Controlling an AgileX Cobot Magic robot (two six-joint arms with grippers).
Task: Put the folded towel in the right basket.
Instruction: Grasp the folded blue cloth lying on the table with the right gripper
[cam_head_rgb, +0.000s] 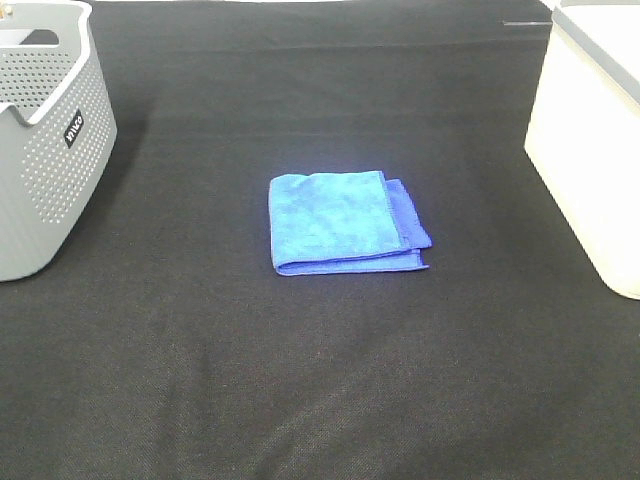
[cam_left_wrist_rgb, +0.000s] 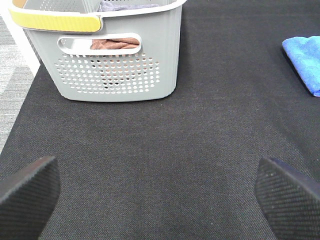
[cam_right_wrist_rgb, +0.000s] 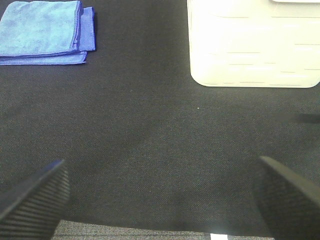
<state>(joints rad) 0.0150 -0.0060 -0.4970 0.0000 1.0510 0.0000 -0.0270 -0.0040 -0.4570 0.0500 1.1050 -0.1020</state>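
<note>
The task is sitting at its very start. The blue towel (cam_head_rgb: 345, 222) is lying folded at the centre of the overhead frame on the black mat (cam_head_rgb: 300, 390), touched by nothing and well apart from both baskets. The white basket (cam_head_rgb: 590, 170), its destination, is standing at the right edge of that frame, and the grey basket (cam_head_rgb: 50, 150) is filling the upper left corner. Neither arm is showing in the overhead view. The left gripper (cam_left_wrist_rgb: 160, 192) and the right gripper (cam_right_wrist_rgb: 162, 195) are each holding their jaws spread wide, gripping nothing. Every step is waiting to be done: reaching the towel, gripping it, carrying it right and letting it go inside the white basket.
</note>
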